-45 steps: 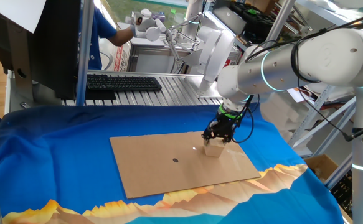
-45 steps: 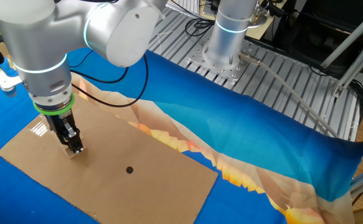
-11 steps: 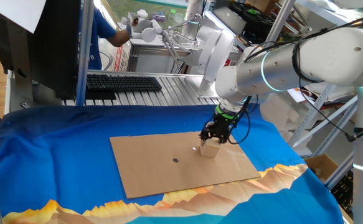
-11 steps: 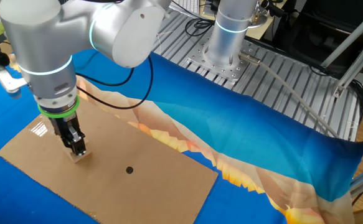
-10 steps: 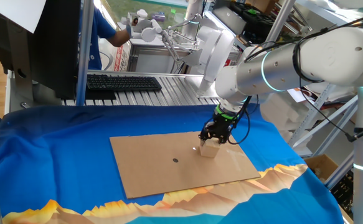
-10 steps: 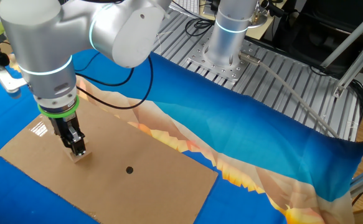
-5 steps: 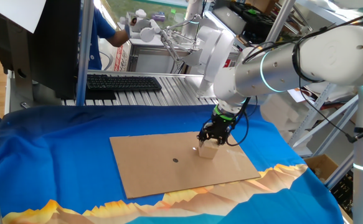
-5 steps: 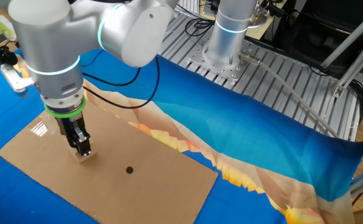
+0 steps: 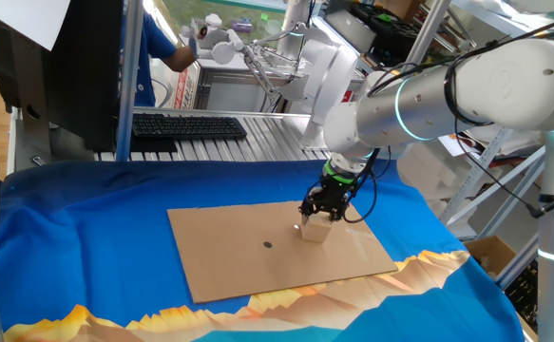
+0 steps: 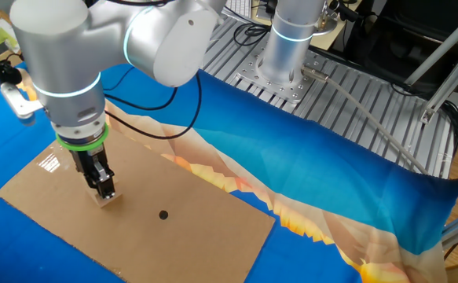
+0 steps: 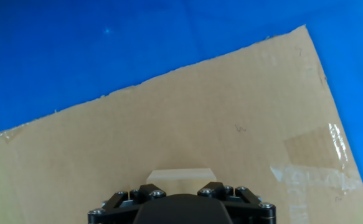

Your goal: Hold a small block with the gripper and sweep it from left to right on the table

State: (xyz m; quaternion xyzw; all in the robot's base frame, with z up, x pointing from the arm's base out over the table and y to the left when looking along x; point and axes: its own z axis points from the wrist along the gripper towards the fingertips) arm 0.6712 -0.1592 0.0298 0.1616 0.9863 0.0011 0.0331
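Small block (image 9: 314,231) pinched in the end effector (image 9: 316,217) on the cardboard sheet (image 9: 257,256), dark dot (image 10: 163,214) outside hand view

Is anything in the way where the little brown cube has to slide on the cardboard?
Only a tiny dark dot lies on the flat brown cardboard sheet. The small tan cube, held by the black gripper, has nothing else nearby.
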